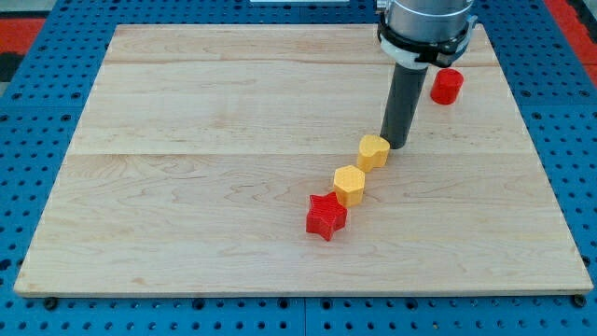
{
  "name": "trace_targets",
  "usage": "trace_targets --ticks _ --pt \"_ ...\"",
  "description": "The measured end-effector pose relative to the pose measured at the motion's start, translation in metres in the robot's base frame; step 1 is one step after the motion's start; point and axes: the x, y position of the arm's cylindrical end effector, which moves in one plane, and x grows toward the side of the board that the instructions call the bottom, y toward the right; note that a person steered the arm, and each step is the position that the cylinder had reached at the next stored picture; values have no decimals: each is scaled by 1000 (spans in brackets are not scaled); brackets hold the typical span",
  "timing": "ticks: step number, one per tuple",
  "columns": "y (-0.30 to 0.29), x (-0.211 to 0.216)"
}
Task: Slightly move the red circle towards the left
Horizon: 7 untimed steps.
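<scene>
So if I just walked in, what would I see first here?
First, my tip, the end of a big dark rod coming down from the view's top, right beside a yellow block. That block, another yellow block and a red star make a slanted line mid-board. The red circle sits alone near the top right.

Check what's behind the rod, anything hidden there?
Only bare wooden board and the yellow block beside it show around my tip. The rod covers a strip of board behind it; the red circle sits clear to the view's right, unobstructed.
</scene>
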Motion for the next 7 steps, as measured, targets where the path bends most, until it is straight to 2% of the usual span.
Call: trace_targets --ticks 2,5,6,7 --pt "-12 14" --pt "150 -12" --pt "171 -48" --pt "149 -93"
